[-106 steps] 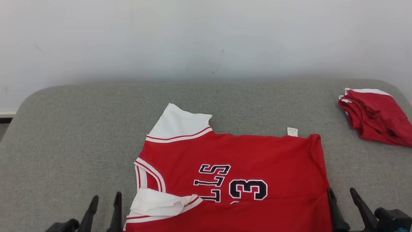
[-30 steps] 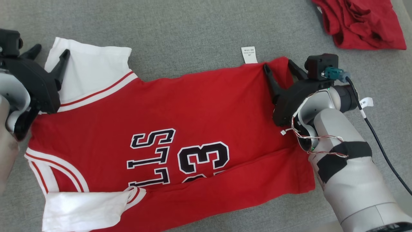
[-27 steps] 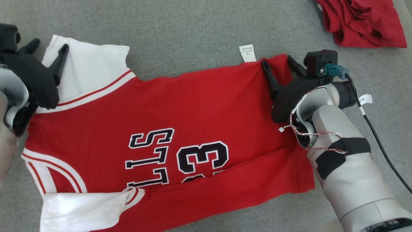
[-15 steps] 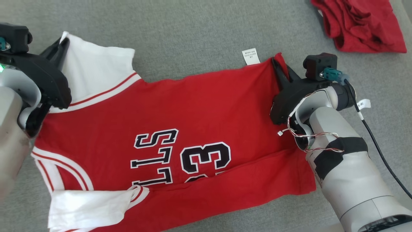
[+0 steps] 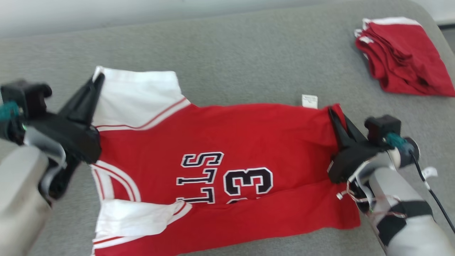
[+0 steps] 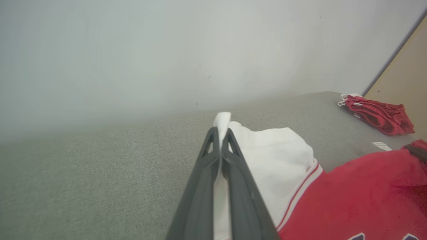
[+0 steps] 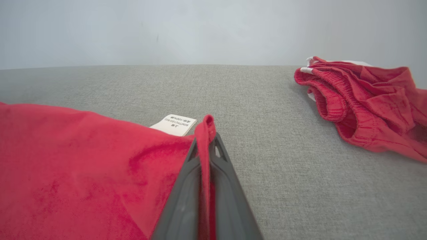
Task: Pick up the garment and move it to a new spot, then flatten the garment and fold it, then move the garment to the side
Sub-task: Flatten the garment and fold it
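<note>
Red no. 23 jersey [image 5: 249, 142] lies across the middle of the grey pad [image 5: 249, 53]. We see 2 risks: each grip has only a thin bit of cloth, so it may slip out on the lift; uneven pull btwn arms could bunch it. Left gripper [image 5: 97, 79] is clamped tight on the white sleeve [image 5: 142, 96] corner; right gripper [image 5: 334, 111] likewise on the red hem corner, just beside the care label [image 5: 309, 100].

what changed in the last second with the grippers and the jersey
Both grippers closed on the jersey: the left gripper now pinches its white sleeve corner, the right gripper its red hem corner beside the label. The jersey stays spread on the grey surface, the red shorts untouched at far right.
</note>
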Tool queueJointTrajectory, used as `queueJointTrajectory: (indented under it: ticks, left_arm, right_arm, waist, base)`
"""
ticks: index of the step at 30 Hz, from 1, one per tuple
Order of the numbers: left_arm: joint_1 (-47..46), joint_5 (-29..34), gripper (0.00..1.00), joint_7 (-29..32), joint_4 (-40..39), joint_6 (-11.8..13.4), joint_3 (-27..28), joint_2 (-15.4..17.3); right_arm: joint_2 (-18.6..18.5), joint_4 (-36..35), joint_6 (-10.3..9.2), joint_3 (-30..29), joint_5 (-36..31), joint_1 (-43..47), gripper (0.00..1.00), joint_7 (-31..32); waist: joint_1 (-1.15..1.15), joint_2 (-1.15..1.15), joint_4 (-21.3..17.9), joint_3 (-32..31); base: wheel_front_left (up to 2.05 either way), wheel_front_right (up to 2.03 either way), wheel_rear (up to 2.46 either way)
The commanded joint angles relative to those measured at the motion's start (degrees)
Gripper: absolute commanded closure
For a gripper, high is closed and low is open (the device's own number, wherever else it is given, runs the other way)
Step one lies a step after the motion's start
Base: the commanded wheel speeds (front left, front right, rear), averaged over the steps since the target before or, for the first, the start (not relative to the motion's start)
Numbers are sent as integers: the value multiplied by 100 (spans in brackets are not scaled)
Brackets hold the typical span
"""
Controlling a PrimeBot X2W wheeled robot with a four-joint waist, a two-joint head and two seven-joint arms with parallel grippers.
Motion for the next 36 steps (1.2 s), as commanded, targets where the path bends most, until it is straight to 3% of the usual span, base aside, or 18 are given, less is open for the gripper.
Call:
queueJointTrajectory:
  ticks: [1,13,22,23,24,25,26,31,36]
  left_arm:
    - [385,68,100,-23,-323,101,194,24]
    - [2925,767,100,-22,-2299,741,1395,-344]
    - [4202,1019,100,-20,-2460,737,1778,-865]
    - [4293,1052,100,-20,-2437,741,1846,-915]
    - [4365,1106,100,-20,-2396,771,1921,-951]
    - [4444,1162,68,-20,-2375,781,2001,-1002]
    - [4521,1171,0,-20,-2379,770,2084,-1100]
    - [4799,1519,0,-20,-2494,710,2630,-1386]
    - [4973,2362,0,-19,-2861,775,3748,-1803]
  right_arm:
    - [-102,-151,0,-11,72,251,100,-48]
    - [-596,-1297,-1,-263,120,1524,100,-87]
    - [-535,-1963,-1,-812,207,2477,100,-89]
    - [-521,-2051,-1,-832,180,2571,60,-89]
    - [-508,-2135,-1,-869,171,2670,29,-90]
    - [-488,-2219,-1,-902,193,2765,0,-90]
    - [-479,-2287,-1,-929,191,2842,0,-89]
    - [-442,-2650,-1,-1080,301,3089,0,-90]
    - [-496,-2717,-1,-1279,380,3174,0,112]
  waist:
    - [1,1,402,-392]
    - [1,1,678,-734]
    - [1,1,838,-896]
    - [1,1,834,-907]
    - [1,1,837,-928]
    - [1,1,834,-948]
    - [1,1,829,-960]
    - [1,1,812,-1006]
    - [1,1,838,-1026]
  base:
    - [0,0,0]
    - [0,0,0]
    - [0,0,0]
    - [0,0,0]
    - [0,0,0]
    - [0,0,0]
    - [0,0,0]
    - [0,0,0]
    - [0,0,0]
